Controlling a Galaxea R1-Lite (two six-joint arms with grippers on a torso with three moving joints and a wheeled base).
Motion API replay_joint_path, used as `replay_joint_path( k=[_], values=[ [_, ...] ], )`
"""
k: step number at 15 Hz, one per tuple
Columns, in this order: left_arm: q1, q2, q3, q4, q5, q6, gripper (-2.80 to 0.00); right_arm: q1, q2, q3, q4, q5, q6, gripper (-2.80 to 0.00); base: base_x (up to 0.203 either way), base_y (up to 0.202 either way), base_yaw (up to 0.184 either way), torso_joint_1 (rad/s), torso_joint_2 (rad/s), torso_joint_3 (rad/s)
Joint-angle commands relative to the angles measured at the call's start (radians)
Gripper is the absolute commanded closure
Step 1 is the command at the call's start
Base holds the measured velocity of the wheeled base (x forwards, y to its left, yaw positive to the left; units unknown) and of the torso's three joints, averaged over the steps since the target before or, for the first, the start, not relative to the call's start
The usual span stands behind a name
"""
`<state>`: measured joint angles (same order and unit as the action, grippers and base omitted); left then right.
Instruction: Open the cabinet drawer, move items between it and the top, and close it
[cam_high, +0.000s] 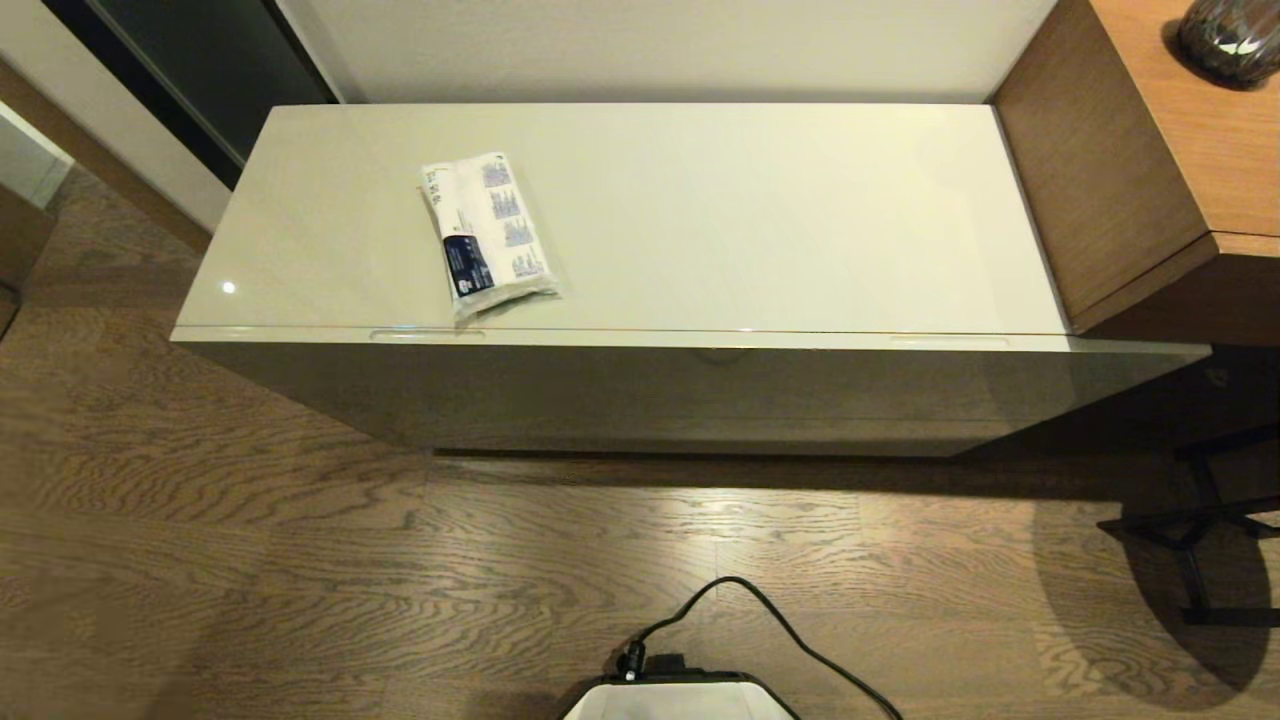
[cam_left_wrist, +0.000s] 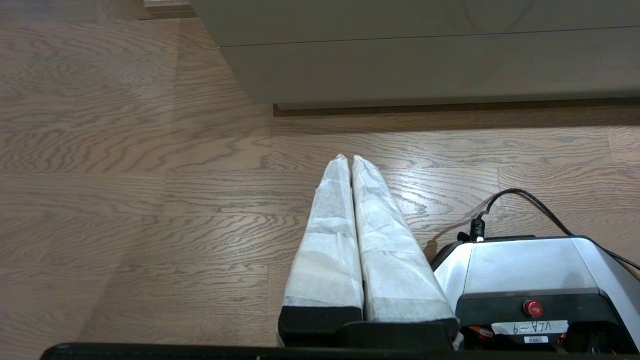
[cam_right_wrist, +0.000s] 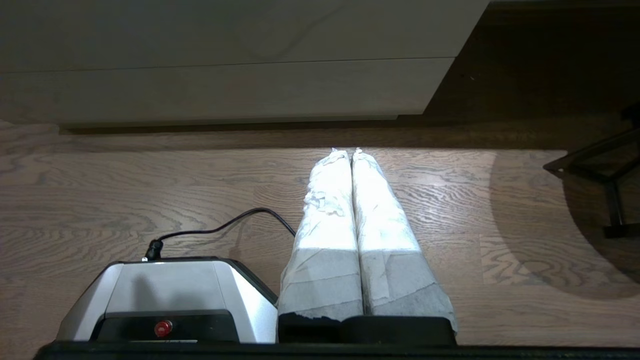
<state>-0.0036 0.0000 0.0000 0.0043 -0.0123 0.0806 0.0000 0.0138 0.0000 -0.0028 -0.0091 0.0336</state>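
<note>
Head view is showing the drawer (cam_high: 690, 385) sitting fully closed under the top (cam_high: 760, 210), where the white packet (cam_high: 488, 232) is lying near the front-left edge (no slippers showing anywhere). I am holding my left end effector (cam_left_wrist: 346, 159) and right end effector (cam_right_wrist: 347, 151) low over the floor, fingers pressed together, empty. Judging by this, everything is waiting: opening, swapping, closing.
</note>
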Motion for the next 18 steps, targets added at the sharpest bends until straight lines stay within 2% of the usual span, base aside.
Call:
replay_joint_path(
  k=[1,18],
  values=[
    [0.001,-0.002,0.0,0.0,0.0,0.001,0.0,0.0,0.0,0.003,0.0,0.0,0.0,0.0,0.0,0.0,0.0,0.0,0.0,0.0],
    [0.001,-0.002,0.0,0.0,0.0,0.001,0.0,0.0,0.0,0.003,0.0,0.0,0.0,0.0,0.0,0.0,0.0,0.0,0.0,0.0]
  ],
)
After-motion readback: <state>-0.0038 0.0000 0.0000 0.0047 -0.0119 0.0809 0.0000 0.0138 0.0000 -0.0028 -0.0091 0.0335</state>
